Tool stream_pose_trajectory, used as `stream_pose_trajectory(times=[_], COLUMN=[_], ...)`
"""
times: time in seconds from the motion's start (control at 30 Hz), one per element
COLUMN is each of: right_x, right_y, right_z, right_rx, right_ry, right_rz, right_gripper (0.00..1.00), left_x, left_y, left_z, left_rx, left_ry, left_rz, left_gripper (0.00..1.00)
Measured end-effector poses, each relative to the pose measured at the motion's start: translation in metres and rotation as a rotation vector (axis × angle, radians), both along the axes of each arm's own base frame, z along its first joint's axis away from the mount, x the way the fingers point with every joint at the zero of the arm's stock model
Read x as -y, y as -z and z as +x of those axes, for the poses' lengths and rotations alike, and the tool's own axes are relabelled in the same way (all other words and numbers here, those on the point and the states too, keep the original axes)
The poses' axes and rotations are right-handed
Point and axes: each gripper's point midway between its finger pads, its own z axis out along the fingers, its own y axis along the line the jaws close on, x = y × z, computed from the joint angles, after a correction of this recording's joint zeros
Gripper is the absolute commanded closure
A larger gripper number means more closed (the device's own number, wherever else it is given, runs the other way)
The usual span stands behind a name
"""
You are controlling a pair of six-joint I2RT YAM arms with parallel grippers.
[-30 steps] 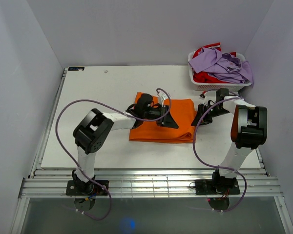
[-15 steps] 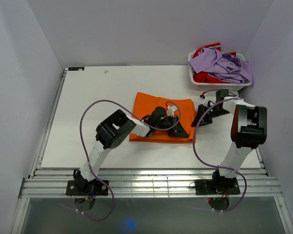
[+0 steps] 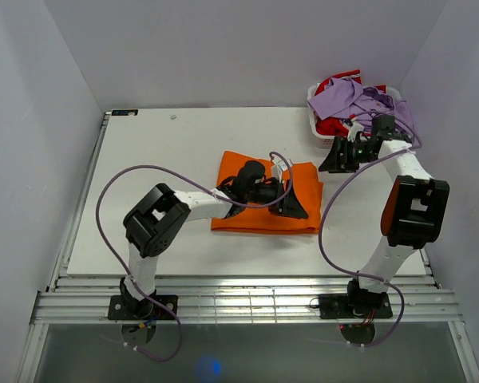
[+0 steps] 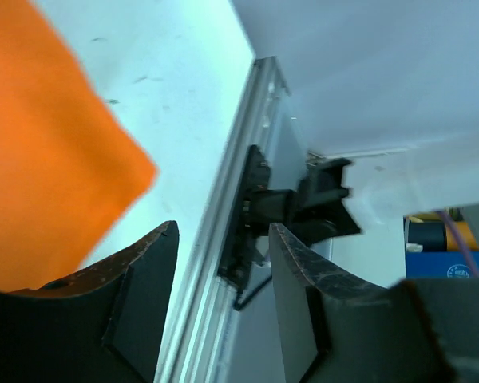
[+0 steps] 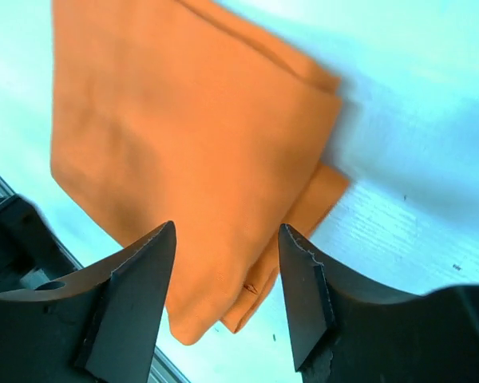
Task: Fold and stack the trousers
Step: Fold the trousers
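Trousers lie folded into a compact layered rectangle on the table, left of the basket and nearer the arm bases, not touching it. Left gripper hovers over their basket-side edge, jaws wide, holding nothing. Right gripper sits just in front of the basket, jaws wide too, empty. We judge the folding done. Only squaring up or stacking is left, and we see no stack.

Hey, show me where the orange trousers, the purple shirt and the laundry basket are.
trousers (image 3: 259, 223): top view, on the near folded edge, below the left arm.
shirt (image 3: 355, 96): top view, on the lilac cloth heaped in the basket.
basket (image 3: 314, 112): top view, on its white left wall.
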Motion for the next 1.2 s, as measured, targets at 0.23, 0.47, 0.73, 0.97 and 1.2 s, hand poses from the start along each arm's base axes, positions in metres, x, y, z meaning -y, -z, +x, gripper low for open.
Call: stream_pose_trajectory(times=[0.23,0.47,0.73,0.97,1.2], right_x=[-0.036,-0.068,-0.068,-0.058,-0.045], right_y=[-0.046,0.029,0.058,0.04,0.017], right_z=[0.004,-0.019,-0.03,-0.054,-0.081], right_rx=[0.118,-0.058,-0.112,-0.083,-0.052], right_ry=[-0.081,-0.138,-0.166,-0.237,-0.293], right_rz=[0.102,0.169,0.24,0.126,0.021], right_gripper=[0.22,0.21,0.23,0.23,0.24], left_x=[-0.055,-0.144,-0.194,-0.206,-0.258], left_y=[-0.08,-0.028,0.069,0.054,-0.008], left_z=[0.026,0.103,0.094,0.11,0.132], left_rx=[0.107,0.025,-0.233,-0.106,0.118], left_ry=[-0.026,-0.239,-0.304,-0.317,-0.473], left_rz=[-0.112,0.028,0.187,0.277,0.403], left_gripper=[0.23,0.23,0.25,0.23,0.13])
